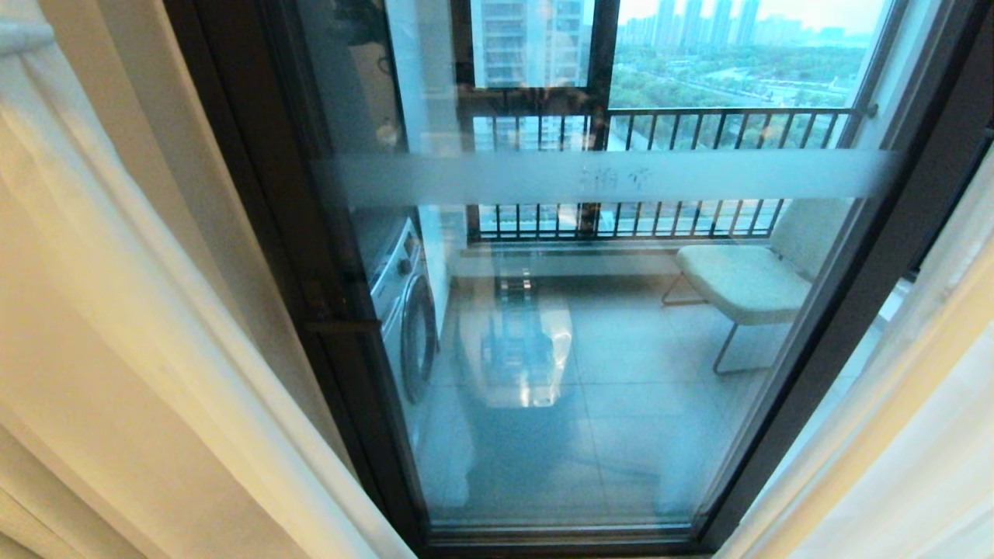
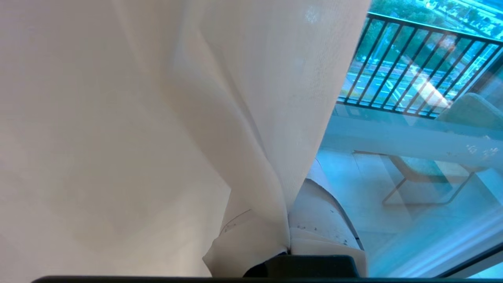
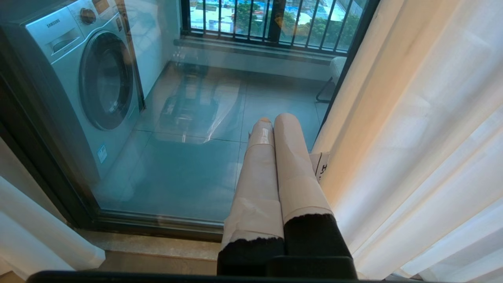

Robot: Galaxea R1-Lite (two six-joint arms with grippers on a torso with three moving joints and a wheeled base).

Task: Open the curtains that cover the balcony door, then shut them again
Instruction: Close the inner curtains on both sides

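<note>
The balcony door (image 1: 334, 326) shows its glass between the curtains, which hang drawn to both sides: one curtain at the left (image 1: 155, 310), one at the right (image 1: 916, 435). Only the fingers of my left arm show in the head view, at the top left corner. In the left wrist view my left gripper (image 2: 290, 220) is shut on a fold of the white curtain (image 2: 196, 118). The cloth drapes over one finger, and the other taped finger (image 2: 326, 224) is bare beside the glass (image 2: 393, 177). My right gripper (image 3: 274, 122) is shut on nothing. It points level at the door glass (image 3: 177, 165), next to the right curtain (image 3: 412, 137).
Behind the glass stand a washing machine (image 1: 408, 310) at the left, a pale chair (image 1: 745, 279) at the right and a black railing (image 1: 660, 132) at the back. A frosted strip (image 1: 543, 178) crosses the glass. A stone sill (image 3: 157, 243) runs below the door.
</note>
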